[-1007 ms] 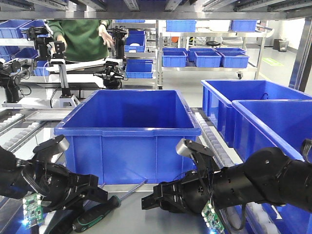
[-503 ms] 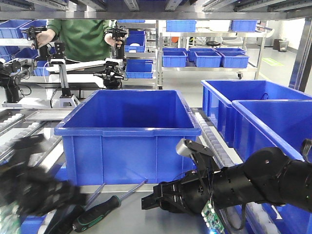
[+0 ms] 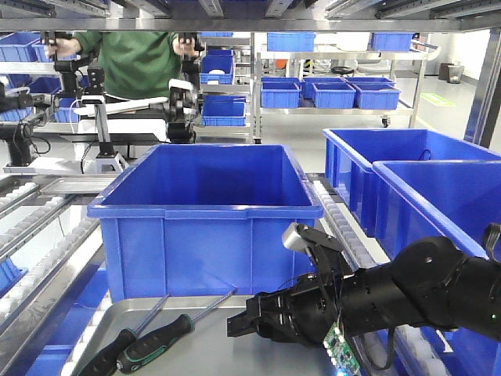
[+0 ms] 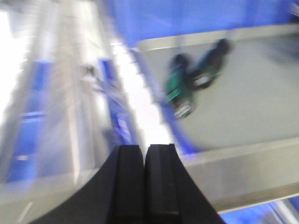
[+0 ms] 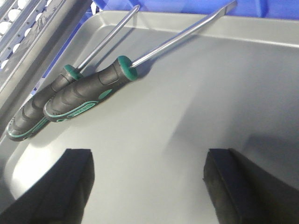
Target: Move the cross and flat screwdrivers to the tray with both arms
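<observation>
Two screwdrivers with black and green handles lie side by side on the grey tray (image 3: 227, 356), one (image 3: 156, 341) to the right of the other (image 3: 106, 358), shafts pointing toward the blue bin. My right gripper (image 3: 243, 323) hovers low over the tray just right of them. In the right wrist view it stands open (image 5: 149, 163) with bare tray (image 5: 201, 88) between its fingers (image 5: 74, 175), the screwdrivers (image 5: 86, 95) (image 5: 35, 112) ahead to the left. My left gripper (image 4: 144, 151) is shut and holds nothing. Its view is blurred, with the screwdrivers (image 4: 194, 81) on the tray (image 4: 247, 93) ahead. The left arm is out of the front view.
A large deep blue bin (image 3: 207, 211) stands right behind the tray. More blue bins (image 3: 423, 180) fill the right side. Roller rails (image 3: 39, 235) run along the left. A person in green (image 3: 133, 59) works another rig at the back.
My left arm has pulled out of the front view, away to the lower left, leaving both screwdrivers lying on the tray. The right arm has not moved.
</observation>
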Motion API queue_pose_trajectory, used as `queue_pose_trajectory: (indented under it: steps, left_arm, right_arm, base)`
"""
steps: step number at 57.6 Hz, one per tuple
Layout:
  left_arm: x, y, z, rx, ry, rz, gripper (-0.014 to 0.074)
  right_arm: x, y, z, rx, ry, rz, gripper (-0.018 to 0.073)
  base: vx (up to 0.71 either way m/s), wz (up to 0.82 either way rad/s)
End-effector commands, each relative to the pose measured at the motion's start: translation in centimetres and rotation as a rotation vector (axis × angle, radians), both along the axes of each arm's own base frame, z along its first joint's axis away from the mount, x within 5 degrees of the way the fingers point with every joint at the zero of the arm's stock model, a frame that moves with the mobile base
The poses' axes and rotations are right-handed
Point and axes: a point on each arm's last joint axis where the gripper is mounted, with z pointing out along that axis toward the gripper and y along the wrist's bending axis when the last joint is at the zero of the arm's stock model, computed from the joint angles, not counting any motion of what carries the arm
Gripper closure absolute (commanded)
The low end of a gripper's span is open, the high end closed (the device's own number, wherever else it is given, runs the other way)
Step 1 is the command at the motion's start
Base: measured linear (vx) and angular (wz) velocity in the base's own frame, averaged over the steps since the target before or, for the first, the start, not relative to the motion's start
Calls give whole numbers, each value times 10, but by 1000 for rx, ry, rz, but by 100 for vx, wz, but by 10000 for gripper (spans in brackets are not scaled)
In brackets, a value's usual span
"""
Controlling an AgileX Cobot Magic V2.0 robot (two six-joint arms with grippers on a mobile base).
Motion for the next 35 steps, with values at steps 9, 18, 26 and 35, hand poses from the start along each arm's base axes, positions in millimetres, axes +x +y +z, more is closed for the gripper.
queue_pose_trajectory:
  steps: [9, 18, 26, 35]
  left_arm:
    - [-27, 15, -43, -44, -305, 159, 605]
    - [-34, 16, -57, -77, -370, 191, 605]
    - [-34, 16, -58, -71, -361, 189, 605]
    - [-34, 15, -56, -83, -383, 161, 605]
  right_arm:
    - [-1, -2, 29, 49, -84, -18, 6]
    - [0, -2, 29, 49, -86, -21, 6]
    - [0, -2, 29, 48, -85, -19, 6]
    - [-1, -2, 29, 48, -84, -18, 6]
  base:
    - [0, 0]
    - [0, 0]
    - [0, 0]
    - [0, 0]
